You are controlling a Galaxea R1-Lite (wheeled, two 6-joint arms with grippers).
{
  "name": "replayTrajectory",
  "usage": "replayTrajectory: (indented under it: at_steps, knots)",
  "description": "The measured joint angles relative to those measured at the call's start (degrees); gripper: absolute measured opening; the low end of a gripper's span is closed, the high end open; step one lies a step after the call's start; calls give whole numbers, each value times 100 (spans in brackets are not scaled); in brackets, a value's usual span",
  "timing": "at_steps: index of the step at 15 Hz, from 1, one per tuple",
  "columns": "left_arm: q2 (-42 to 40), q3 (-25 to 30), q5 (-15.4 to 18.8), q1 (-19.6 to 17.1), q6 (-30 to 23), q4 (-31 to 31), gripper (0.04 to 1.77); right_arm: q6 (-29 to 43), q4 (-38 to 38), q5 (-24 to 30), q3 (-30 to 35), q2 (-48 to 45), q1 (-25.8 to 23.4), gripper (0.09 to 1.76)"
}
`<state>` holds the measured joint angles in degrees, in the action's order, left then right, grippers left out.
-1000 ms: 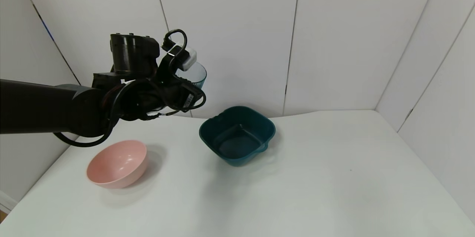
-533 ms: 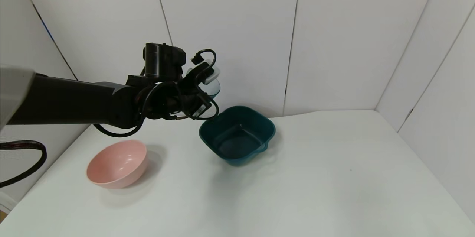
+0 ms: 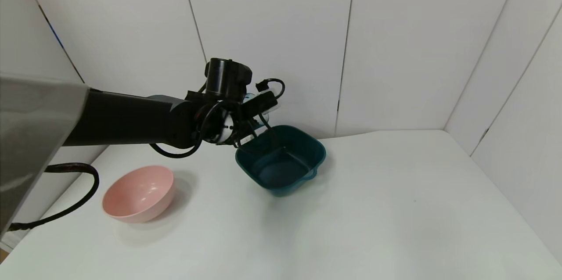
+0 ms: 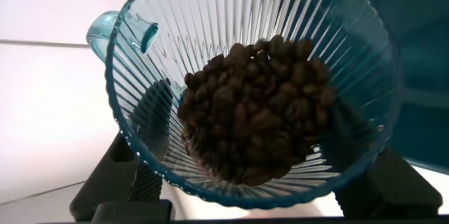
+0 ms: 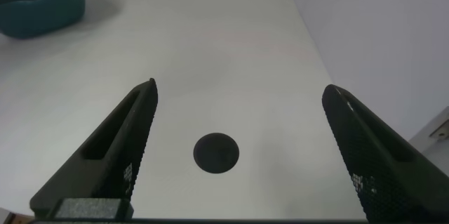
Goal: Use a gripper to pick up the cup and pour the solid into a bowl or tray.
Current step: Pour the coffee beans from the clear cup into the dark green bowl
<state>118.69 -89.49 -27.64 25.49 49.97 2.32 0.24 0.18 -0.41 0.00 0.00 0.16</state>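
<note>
My left gripper [image 3: 254, 111] is shut on the ribbed translucent blue cup [image 4: 210, 13] and holds it in the air at the back left rim of the dark teal bowl [image 3: 309, 150]. In the head view the cup is almost hidden behind the hand. The left wrist view looks into the cup, with its tab handle [image 4: 105, 31] at the rim and a heap of dark brown beans [image 4: 252, 112] inside. The fingers [image 4: 151, 112] show through the cup wall. The teal bowl looks empty. My right gripper [image 5: 238, 122] is open and empty above the bare table, out of the head view.
A round pink bowl [image 3: 138, 192] stands empty on the white table [image 3: 373, 227] at the front left. White wall panels close the back and right. A black round mark [image 5: 216, 152] lies on the table under the right gripper. The teal bowl also shows in the right wrist view [image 5: 35, 3].
My left arm has carried the cup to the right and lower, closer to the teal bowl's back left rim. The bowls have not moved.
</note>
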Motion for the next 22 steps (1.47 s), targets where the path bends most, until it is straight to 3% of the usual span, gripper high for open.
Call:
replayTrajectory:
  at_steps: [5, 12, 22]
  knots:
    - [185, -177, -544, 177, 606, 0, 130, 2, 0, -2, 0, 0, 0, 171]
    - [364, -254, -1092, 297, 1860, 27, 130, 0, -2, 0, 0, 0, 0, 171]
    - [555, -304, -1779, 485, 2743, 99, 129, 0, 0, -2, 0, 0, 0, 171]
